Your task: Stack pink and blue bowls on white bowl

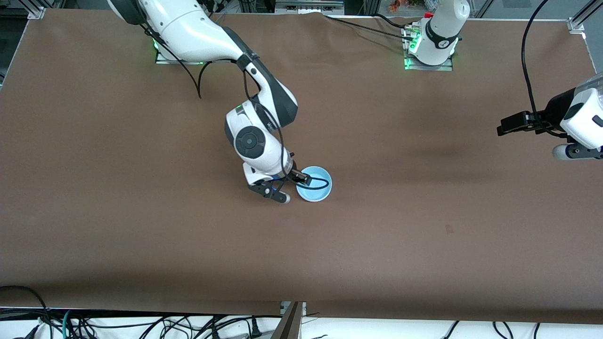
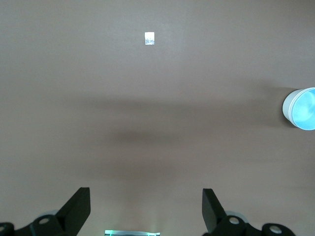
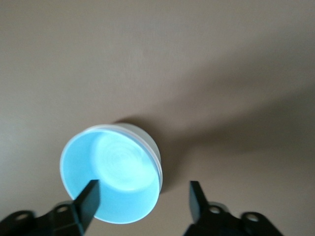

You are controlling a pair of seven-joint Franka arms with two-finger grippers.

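Note:
The light blue bowl [image 1: 314,184] stands upright mid-table and also shows in the right wrist view [image 3: 115,179] and the left wrist view [image 2: 302,108]. A white bowl wall [image 3: 150,142] shows under and around its rim, so it sits nested in the white bowl. The pink bowl is hidden. My right gripper [image 1: 278,194] is open and empty, low beside the stack toward the right arm's end. In its wrist view [image 3: 144,189] one finger lies across the blue inside and the other over bare table. My left gripper [image 1: 565,151] waits open and empty high at the left arm's end, as its wrist view [image 2: 146,206] shows.
The brown table cover [image 1: 424,235] lies flat around the stack. A small white tag [image 2: 149,38] lies on it in the left wrist view. Cables run along the table's edge nearest the front camera [image 1: 141,325].

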